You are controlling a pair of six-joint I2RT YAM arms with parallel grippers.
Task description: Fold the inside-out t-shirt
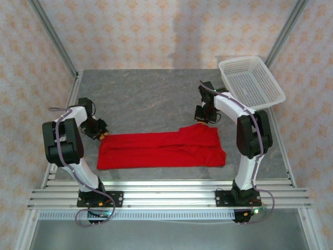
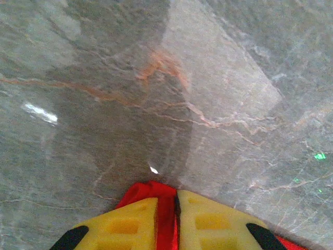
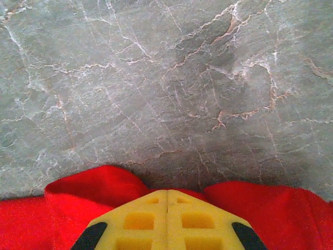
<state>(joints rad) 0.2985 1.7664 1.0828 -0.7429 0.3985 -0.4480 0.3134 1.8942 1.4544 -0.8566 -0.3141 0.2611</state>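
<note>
1. Where the tabletop (image 1: 151, 99) nears the arm bases, the inside-out t-shirt (image 1: 161, 150) lies flat as a long red band, with an extra layer at its right end.
2. At its far left corner, the left pincer (image 1: 102, 134) clamps red cloth between its yellow fingers (image 2: 130, 224).
3. At its far right edge, the right pincer (image 1: 203, 119) rests over the cloth, fingers pressed together.
4. Beyond, at the far right corner, a white basket (image 1: 244, 59) stands apart.

No legible text or labels anywhere.

The inside-out t-shirt (image 1: 161, 151), plain bright red and soft, is laid flat as a long band across the near part of the grey desk (image 1: 156, 99). Its right portion is doubled over and taller; the left end is narrower.
</note>
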